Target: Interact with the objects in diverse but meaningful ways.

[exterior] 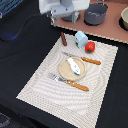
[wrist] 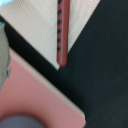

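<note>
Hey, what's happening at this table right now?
A robot arm hangs over the far edge of a placemat laid like a place setting, holding nothing that shows. A fish toy lies on the plate, with a knife and fork either side. Beyond the plate sit a brown stick, a blue carton and a red bell pepper. The wrist view shows the stick right below; one finger shows at the left edge.

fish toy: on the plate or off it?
On it. In the exterior view the white-and-blue fish lies flat inside the round tan plate, between the knife and fork.
</note>
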Robot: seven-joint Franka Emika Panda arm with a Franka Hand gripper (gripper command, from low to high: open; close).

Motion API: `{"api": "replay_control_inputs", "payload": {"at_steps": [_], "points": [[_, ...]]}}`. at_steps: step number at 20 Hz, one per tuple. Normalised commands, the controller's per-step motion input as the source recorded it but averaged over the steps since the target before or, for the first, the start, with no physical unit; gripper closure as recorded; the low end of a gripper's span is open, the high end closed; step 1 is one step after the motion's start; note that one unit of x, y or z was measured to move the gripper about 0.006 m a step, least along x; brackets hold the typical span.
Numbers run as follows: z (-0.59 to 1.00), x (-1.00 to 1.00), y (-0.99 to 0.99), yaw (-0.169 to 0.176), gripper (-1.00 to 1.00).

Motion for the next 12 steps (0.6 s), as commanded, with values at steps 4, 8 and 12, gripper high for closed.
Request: {"api": "replay_control_inputs", "payload": {"at_steps": [4, 8, 12], "points": [[1.00, -0.05, 0.06, 0.000, -1.00], [0.70, 0.28, -0.39, 0.011, -1.00], [0.46, 0.35, -0.46, 0.017, -1.00]]}}
